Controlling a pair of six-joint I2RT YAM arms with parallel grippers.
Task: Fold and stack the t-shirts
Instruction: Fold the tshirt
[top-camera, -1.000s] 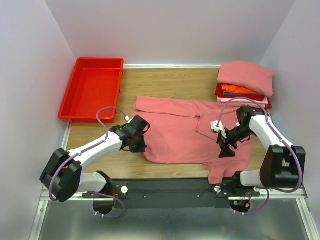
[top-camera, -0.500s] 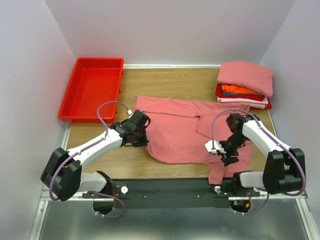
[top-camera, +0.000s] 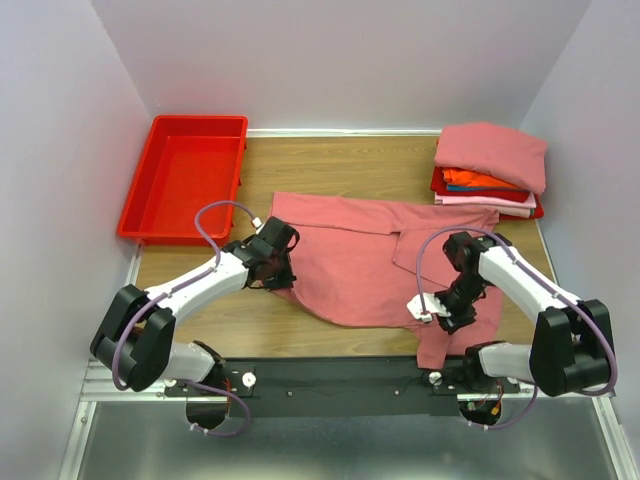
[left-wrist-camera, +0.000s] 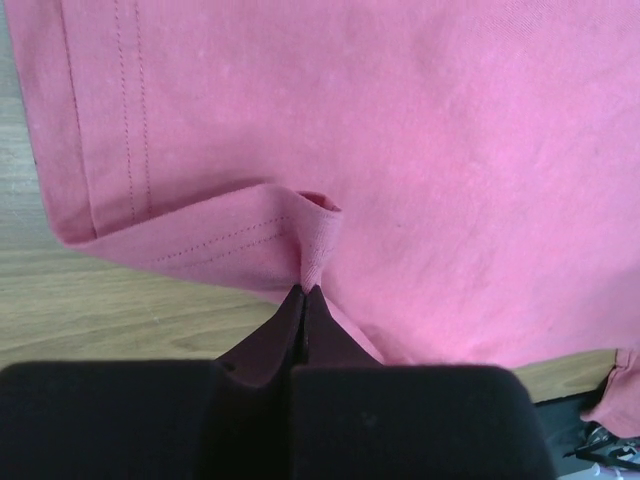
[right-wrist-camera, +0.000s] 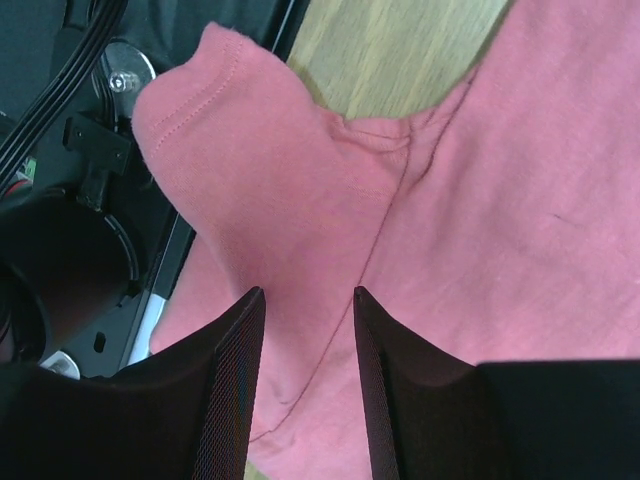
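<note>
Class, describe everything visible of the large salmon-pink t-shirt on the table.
The salmon-pink t-shirt is soft stitched cloth, lying mostly flat on the wooden table, one sleeve overhanging the near edge. The left gripper is shut on a pinched fold of its hem; the right gripper hovers open over the sleeve.
</note>
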